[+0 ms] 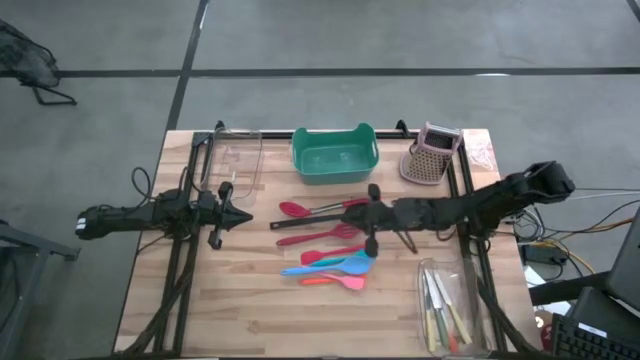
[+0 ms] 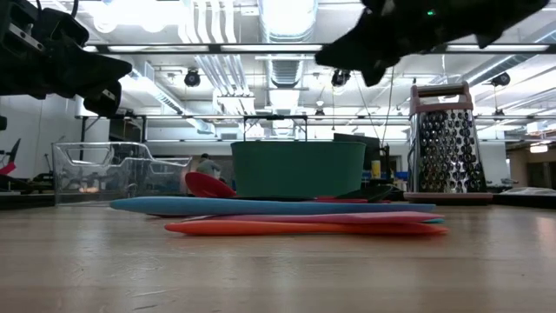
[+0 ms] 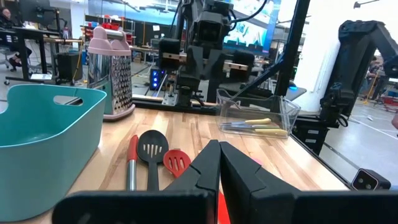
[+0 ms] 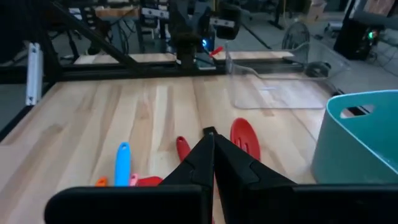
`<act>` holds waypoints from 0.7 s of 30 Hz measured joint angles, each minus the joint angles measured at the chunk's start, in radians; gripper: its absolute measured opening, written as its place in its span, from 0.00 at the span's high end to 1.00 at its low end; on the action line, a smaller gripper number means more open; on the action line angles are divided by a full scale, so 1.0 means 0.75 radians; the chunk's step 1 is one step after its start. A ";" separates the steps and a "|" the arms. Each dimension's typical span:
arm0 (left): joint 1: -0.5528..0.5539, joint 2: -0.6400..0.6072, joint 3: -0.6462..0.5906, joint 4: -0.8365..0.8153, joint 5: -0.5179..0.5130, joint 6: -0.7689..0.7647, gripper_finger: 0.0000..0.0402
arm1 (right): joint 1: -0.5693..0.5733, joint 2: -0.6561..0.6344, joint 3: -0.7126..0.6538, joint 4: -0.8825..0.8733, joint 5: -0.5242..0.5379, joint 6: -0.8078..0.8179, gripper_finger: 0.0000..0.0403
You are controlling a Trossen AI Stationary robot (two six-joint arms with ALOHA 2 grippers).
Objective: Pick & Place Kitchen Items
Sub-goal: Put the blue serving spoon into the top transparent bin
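Several kitchen items lie flat mid-table between the two grippers: a red spoon (image 1: 294, 208), a black slotted turner (image 3: 152, 149), a red slotted turner (image 1: 318, 237), and blue (image 1: 330, 268), pink and orange spatulas (image 2: 304, 228). Pale-handled metal pieces (image 1: 443, 312) lie in a clear bin. My left gripper (image 1: 245, 213) (image 3: 219, 152) hangs shut above the table, left of the pile. My right gripper (image 1: 352, 213) (image 4: 209, 142) hangs shut over the pile's right side, and the low view shows both well above the wood.
A teal tub (image 1: 335, 155) stands at the far middle, with a pinkish grater (image 1: 432, 155) to its right. An empty clear bin (image 1: 238, 160) sits far left of the tub. A second clear bin (image 1: 445, 300) sits near the right edge. Bare wood (image 1: 230, 300) lies at near left.
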 joint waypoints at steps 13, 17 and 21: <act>0.000 0.001 0.000 0.000 -0.001 0.000 0.96 | -0.004 -0.426 -0.276 -0.009 0.158 -0.011 0.98; 0.000 0.001 0.000 0.000 -0.002 0.000 0.96 | -0.001 -0.567 -0.355 -0.017 0.113 -0.028 0.98; 0.000 0.001 0.000 -0.001 -0.006 0.000 0.96 | -0.001 -0.717 -0.433 -0.016 0.087 -0.026 0.98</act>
